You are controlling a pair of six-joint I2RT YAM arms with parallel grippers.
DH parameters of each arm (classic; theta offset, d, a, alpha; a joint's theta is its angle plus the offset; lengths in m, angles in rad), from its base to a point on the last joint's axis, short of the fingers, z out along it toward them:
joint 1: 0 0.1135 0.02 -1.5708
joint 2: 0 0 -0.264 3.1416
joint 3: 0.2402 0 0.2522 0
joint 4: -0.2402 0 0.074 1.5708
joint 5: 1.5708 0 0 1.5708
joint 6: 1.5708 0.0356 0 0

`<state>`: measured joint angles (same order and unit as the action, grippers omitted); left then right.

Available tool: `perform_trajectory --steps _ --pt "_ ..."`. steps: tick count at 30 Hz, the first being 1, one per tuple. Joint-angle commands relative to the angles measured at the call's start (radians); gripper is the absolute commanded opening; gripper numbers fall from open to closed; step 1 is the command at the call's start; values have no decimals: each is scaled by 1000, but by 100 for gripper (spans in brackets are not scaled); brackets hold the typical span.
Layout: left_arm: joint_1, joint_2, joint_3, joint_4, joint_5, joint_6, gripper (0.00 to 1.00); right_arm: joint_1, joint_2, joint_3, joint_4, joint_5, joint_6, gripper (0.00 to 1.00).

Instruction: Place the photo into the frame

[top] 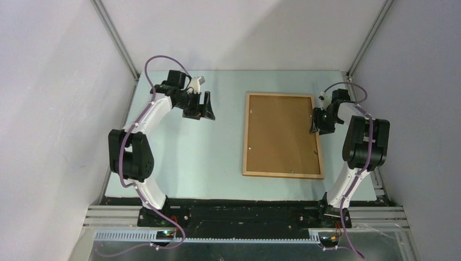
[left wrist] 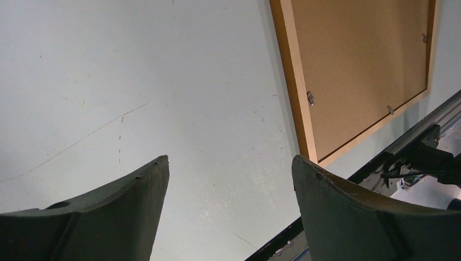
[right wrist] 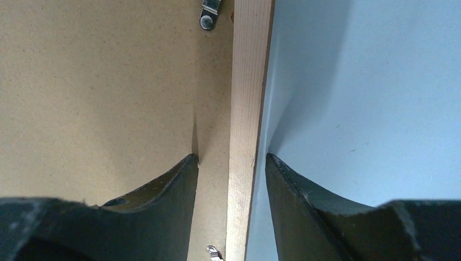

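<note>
Straddling rail of thin light-wood rectangular frame [right wrist: 247, 109], right gripper [right wrist: 232, 156] stood part-open, left gripper [left wrist: 229, 159] wide; uneven closing might have skidded it.

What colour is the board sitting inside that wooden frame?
The board is plain tan-brown with no pattern; the top external view shows it best.
</note>
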<state>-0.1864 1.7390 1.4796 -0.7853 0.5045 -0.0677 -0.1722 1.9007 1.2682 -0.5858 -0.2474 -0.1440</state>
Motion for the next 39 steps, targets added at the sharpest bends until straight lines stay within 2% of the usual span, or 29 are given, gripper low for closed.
perform_trajectory --steps 1,7,16,21,26,39 --pt "8 -28 -2 21 22 28 87 14 -14 -49 -20 46 -47 52" --pt "7 -32 -12 32 26 25 87 27 -29 -59 -27 48 -46 44" --pt "8 -35 -33 40 24 28 87 105 -94 -96 4 95 -34 18" --pt "8 -39 -53 47 16 34 87 162 -108 -91 14 90 -4 9" --pt "8 -47 -83 55 -3 43 87 239 -117 -81 19 63 47 7" --pt "2 -4 -172 88 -43 57 87 328 -88 -72 94 -94 263 6"
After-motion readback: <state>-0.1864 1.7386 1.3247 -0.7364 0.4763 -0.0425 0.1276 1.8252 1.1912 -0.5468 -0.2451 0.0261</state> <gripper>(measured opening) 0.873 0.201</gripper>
